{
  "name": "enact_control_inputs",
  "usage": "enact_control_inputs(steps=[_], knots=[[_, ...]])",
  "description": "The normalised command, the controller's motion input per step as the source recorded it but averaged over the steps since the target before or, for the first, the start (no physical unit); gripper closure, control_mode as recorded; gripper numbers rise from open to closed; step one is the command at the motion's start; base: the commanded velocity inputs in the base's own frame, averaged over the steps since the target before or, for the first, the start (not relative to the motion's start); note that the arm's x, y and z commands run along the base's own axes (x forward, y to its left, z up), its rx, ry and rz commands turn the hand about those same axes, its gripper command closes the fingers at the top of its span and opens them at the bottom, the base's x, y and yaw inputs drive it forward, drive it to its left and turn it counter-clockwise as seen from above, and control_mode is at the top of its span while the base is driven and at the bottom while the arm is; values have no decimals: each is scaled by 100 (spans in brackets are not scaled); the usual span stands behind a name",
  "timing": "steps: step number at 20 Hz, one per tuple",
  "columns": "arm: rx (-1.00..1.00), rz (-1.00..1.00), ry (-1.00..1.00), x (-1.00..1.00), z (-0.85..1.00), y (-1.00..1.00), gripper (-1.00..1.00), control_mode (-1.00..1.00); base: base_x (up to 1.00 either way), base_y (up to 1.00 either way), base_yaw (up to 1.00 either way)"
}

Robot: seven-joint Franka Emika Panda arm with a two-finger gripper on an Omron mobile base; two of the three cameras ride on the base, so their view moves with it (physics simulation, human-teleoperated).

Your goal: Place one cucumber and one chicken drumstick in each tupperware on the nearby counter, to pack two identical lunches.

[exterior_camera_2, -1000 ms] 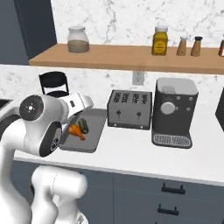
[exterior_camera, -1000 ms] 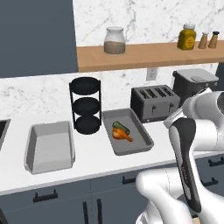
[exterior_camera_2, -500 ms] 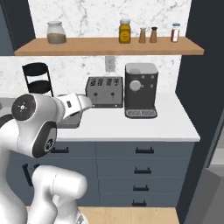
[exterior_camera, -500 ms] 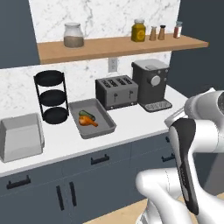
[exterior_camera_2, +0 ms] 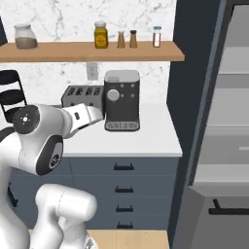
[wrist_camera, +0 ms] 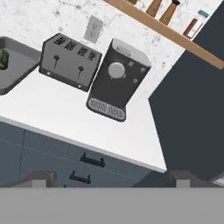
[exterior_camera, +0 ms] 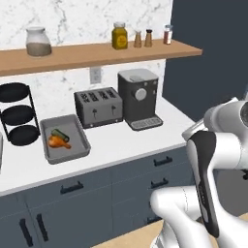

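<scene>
i see one tupperware [exterior_camera: 64, 139] on the white counter [exterior_camera: 121, 143], left of the toaster, its rim just beside the toaster's base. inside it lie one cucumber [exterior_camera: 60, 134] and one orange drumstick [exterior_camera: 58, 142], touching each other near the middle of the tray. a sliver of something grey shows at the far left edge of the left base view; i cannot tell what it is.

outward from the tray: a black three-tier rack [exterior_camera: 18, 118] stands behind and to its left against the marble wall. one four-slot toaster [exterior_camera: 99, 106] sits to its right, and one dark coffee machine [exterior_camera: 138, 98] stands just beside the toaster, near the counter's right end. one wall outlet [exterior_camera: 95, 75] sits above the toaster. the wooden shelf [exterior_camera: 97, 52] above carries one glass jar [exterior_camera: 38, 41], one yellow jar [exterior_camera: 119, 36], two brown shakers [exterior_camera: 143, 38] and one small blue-capped bottle [exterior_camera: 167, 35].

the gripper [wrist_camera: 111, 179] hangs out over the counter's front edge, fingers spread wide with nothing between them, looking at the coffee machine and toaster. my own arm crosses in front of the toaster in the right base view. past the counter's end stands a dark tall panel [exterior_camera_2: 189, 87].
</scene>
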Motion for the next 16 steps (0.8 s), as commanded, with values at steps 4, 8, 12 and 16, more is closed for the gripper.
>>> enact_control_inputs(steps=[4,8,12,16], knots=[[0,0,0,0,0,0,-100,100,0,-95,0],[0,0,0,0,0,0,-100,100,0,-91,0],[0,0,0,0,0,0,-100,100,0,-84,0],[0,0,0,0,0,0,-100,100,0,-78,0]])
